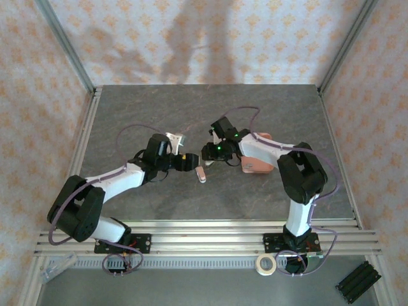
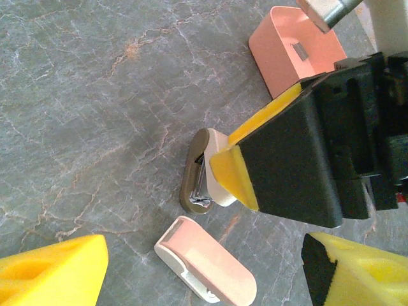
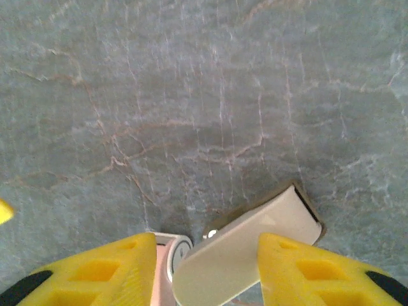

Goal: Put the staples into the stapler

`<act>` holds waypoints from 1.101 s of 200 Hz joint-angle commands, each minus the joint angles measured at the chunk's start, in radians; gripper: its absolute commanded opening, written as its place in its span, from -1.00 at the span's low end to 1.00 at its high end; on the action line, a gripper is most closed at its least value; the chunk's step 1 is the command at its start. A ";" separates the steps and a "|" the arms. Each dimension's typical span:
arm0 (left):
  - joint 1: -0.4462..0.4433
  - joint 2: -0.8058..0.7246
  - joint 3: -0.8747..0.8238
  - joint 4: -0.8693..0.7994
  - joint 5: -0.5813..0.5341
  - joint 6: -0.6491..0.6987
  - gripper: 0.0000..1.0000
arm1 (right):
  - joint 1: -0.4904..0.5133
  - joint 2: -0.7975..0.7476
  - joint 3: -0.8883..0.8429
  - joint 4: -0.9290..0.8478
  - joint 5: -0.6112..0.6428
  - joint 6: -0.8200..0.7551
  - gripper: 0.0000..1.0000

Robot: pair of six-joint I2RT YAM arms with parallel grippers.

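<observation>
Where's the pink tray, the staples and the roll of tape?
pink tray (image 2: 284,35), left wrist view, bare floor.
staples (image 2: 299,51), left wrist view, middle of the grey strip.
roll of tape (image 1: 259,264), top view, its ring.

Left tool (image 2: 204,274) spread wide — right tool (image 3: 205,264) narrower.

The left arm (image 1: 121,175) and the right arm (image 1: 296,217) are white tubes linked by bulky black joints, each with a thin purple cable (image 1: 135,127) and bolted to a black base plate (image 1: 141,241). A small green light (image 1: 220,148) glows on the right wrist. The fingers (image 2: 293,166) are black blocks faced with bright yellow pads (image 2: 57,274)
</observation>
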 commanded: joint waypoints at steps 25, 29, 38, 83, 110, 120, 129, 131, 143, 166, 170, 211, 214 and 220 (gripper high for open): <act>0.007 -0.067 -0.031 -0.016 -0.034 0.014 0.62 | 0.027 0.046 0.049 -0.107 0.088 -0.028 -0.37; 0.007 -0.072 -0.033 -0.017 -0.037 0.013 0.62 | 0.029 0.048 0.049 -0.112 0.095 -0.026 -0.39; 0.007 -0.078 -0.036 -0.020 -0.040 0.016 0.62 | 0.033 0.056 0.049 -0.119 0.105 -0.026 -0.44; 0.007 -0.095 -0.048 -0.037 -0.060 0.019 0.62 | 0.041 0.144 0.008 -0.160 0.170 0.023 -0.61; 0.009 -0.119 -0.044 -0.083 -0.120 0.030 0.62 | 0.042 0.136 -0.075 -0.156 0.230 0.064 -0.63; 0.009 -0.126 -0.046 -0.089 -0.139 0.028 0.63 | 0.042 0.137 -0.072 -0.167 0.246 0.064 -0.63; 0.009 -0.132 -0.041 -0.097 -0.156 0.024 0.65 | 0.042 0.127 -0.062 -0.162 0.246 0.065 -0.64; 0.009 -0.134 -0.041 -0.099 -0.159 0.023 0.65 | 0.042 0.125 -0.061 -0.160 0.246 0.064 -0.64; 0.011 -0.150 -0.031 -0.121 -0.195 0.014 0.69 | 0.041 0.092 -0.051 -0.132 0.237 0.061 -0.60; 0.025 -0.214 -0.016 -0.167 -0.319 0.016 0.76 | 0.042 0.008 0.009 -0.115 0.252 0.027 -0.49; 0.028 -0.229 -0.013 -0.175 -0.346 0.020 0.78 | 0.042 -0.008 0.019 -0.113 0.260 0.021 -0.46; 0.086 -0.360 -0.008 -0.273 -0.673 0.071 1.00 | -0.003 -0.230 -0.009 -0.044 0.386 -0.025 0.58; 0.093 -0.367 -0.011 -0.276 -0.692 0.073 1.00 | -0.015 -0.248 -0.023 -0.032 0.392 -0.027 0.95; 0.106 -0.378 -0.019 -0.270 -0.728 0.081 1.00 | -0.034 -0.280 -0.050 -0.008 0.400 -0.031 0.99</act>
